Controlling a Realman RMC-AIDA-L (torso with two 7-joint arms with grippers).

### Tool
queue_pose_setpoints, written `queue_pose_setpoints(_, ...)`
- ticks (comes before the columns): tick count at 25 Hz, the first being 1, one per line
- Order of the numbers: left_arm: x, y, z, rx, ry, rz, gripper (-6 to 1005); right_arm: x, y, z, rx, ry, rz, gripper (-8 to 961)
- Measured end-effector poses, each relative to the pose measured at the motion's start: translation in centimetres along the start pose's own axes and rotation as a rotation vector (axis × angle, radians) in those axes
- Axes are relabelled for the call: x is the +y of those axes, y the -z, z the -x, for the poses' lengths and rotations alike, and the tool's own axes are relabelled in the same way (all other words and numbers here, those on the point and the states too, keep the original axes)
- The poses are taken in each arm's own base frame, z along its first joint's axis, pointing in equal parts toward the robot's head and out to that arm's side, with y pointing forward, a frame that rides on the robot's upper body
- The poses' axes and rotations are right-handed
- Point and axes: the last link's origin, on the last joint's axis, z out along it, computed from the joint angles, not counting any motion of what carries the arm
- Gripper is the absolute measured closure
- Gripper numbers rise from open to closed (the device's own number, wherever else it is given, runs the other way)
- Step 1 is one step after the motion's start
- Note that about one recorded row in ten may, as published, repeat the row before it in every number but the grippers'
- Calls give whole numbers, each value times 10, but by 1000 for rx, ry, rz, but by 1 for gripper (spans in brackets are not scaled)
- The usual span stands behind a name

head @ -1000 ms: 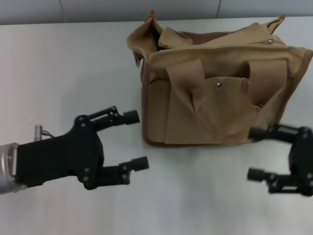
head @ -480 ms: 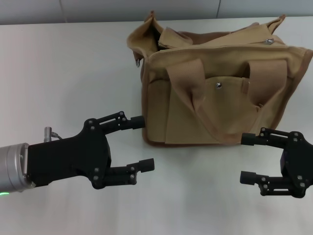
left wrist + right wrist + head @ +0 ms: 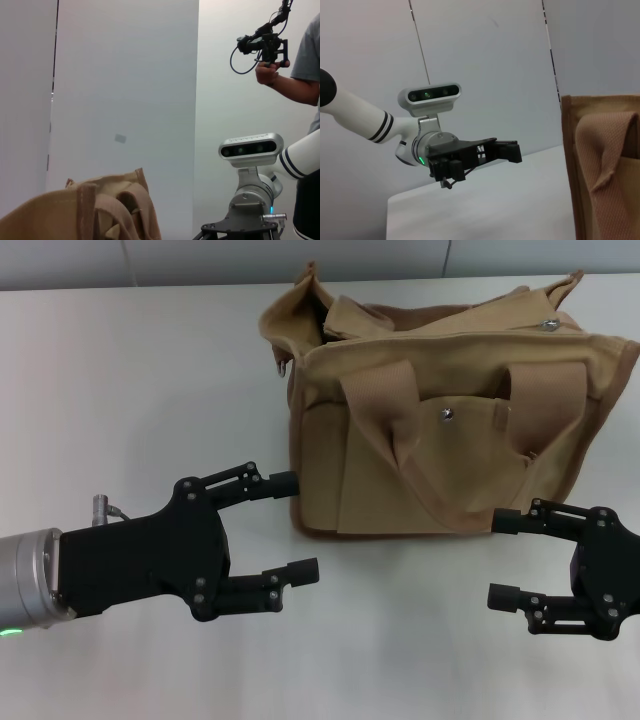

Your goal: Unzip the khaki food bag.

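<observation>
The khaki food bag (image 3: 450, 430) stands on the white table, a tan canvas tote with two wide strap handles, front pockets and a flap with a metal snap (image 3: 447, 414). Its top gapes at the left end. My left gripper (image 3: 293, 525) is open, low over the table just left of the bag's front lower corner. My right gripper (image 3: 505, 558) is open, in front of the bag's right lower corner. The bag also shows in the left wrist view (image 3: 85, 212) and the right wrist view (image 3: 605, 170). The left gripper shows far off in the right wrist view (image 3: 510, 150).
The white table (image 3: 150, 370) spreads to the left of the bag and in front of it. A grey wall edge runs behind the bag. A person (image 3: 302, 75) holding a device stands beyond the robot in the left wrist view.
My left gripper has moved forward and right, toward the bag's front left corner. My right gripper has shifted a little left and down toward the bag. Both stay open.
</observation>
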Motion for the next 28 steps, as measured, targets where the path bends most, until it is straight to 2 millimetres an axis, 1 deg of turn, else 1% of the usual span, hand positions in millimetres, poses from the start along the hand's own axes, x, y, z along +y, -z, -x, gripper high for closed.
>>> queue_pose_setpoints(28,-2,0,-2,11,-22,-13,189,0,0,0,-5,0,-4,152)
